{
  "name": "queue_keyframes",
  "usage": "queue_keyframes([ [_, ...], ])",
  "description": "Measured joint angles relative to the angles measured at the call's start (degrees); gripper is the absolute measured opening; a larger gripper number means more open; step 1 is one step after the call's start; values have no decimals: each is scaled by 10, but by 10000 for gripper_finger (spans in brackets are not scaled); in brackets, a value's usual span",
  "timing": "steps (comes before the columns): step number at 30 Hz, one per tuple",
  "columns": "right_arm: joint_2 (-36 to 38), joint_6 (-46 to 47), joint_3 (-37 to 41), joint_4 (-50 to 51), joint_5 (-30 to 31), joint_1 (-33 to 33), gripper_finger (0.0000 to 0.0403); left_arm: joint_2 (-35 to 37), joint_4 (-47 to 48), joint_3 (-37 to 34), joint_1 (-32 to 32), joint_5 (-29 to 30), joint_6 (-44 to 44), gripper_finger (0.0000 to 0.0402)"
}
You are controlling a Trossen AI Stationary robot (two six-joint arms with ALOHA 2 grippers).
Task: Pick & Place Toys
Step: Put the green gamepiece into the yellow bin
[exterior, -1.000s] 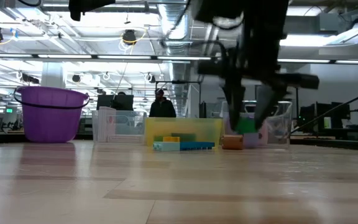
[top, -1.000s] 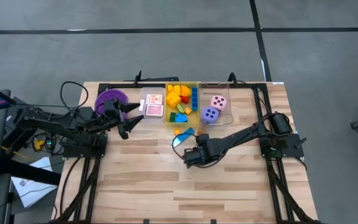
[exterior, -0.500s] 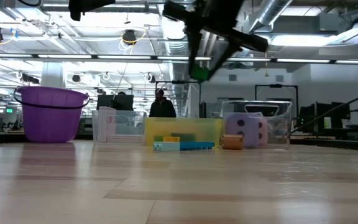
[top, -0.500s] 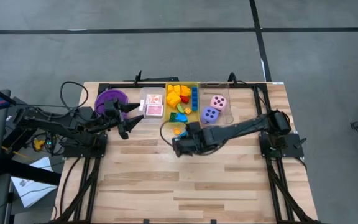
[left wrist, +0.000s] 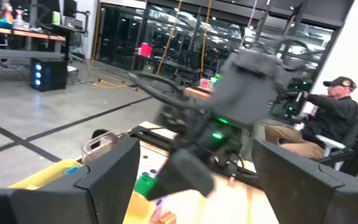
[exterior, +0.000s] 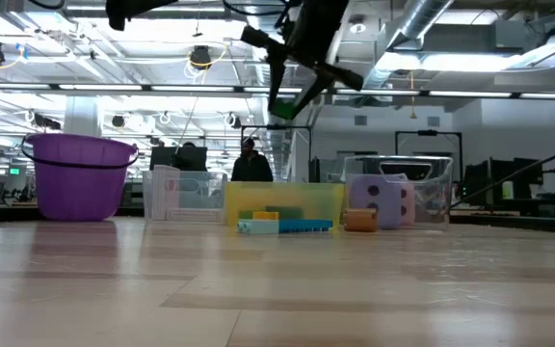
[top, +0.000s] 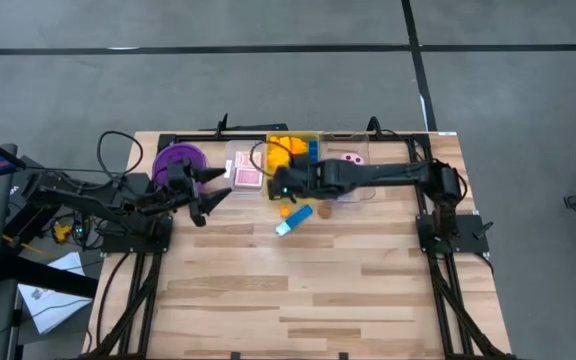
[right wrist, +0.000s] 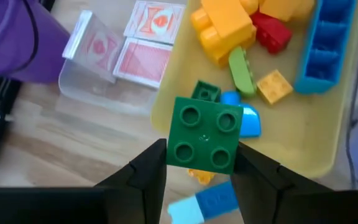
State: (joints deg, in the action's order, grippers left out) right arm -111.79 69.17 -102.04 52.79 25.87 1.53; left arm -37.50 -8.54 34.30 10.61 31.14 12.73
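Green block [right wrist: 204,134] in right pincer [right wrist: 204,165]

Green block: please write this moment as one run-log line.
right gripper: shut on green block | position: raised over yellow bin | left gripper: open, waiting beside purple bowl | block: not yet released
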Motion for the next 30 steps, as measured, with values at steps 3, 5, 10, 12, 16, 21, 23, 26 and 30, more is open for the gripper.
queue_keyframes([
  [3, 0, -20, 0, -17, -24, 25, 148, 0, 0, 0, 9, 0, 0, 305],
  [5, 0, -27, 0, -32, -38, 39, 148, 0, 0, 0, 16, 0, 0, 305],
  [10, -1, -46, 0, -67, -97, 68, 149, 0, 0, 0, 27, 0, 0, 305],
  [12, -9, -48, 0, -79, -110, 75, 149, 0, 0, 0, 29, 0, 0, 305],
  [16, -34, -52, -1, -119, -148, 84, 149, 0, 2, 0, 30, 0, 0, 305],
  [21, -60, -53, 1, -117, -169, 84, 149, 0, 6, 0, 31, 0, 2, 305],
  [23, -70, -53, -2, -136, -169, 84, 149, 1, 8, 0, 34, 1, 2, 305],
  [26, -82, -54, 2, -123, -178, 84, 149, 0, 9, 0, 38, 0, 2, 305],
  [30, -103, -56, 1, -133, -192, 88, 149, 0, 14, 0, 38, 1, 10, 305],
])
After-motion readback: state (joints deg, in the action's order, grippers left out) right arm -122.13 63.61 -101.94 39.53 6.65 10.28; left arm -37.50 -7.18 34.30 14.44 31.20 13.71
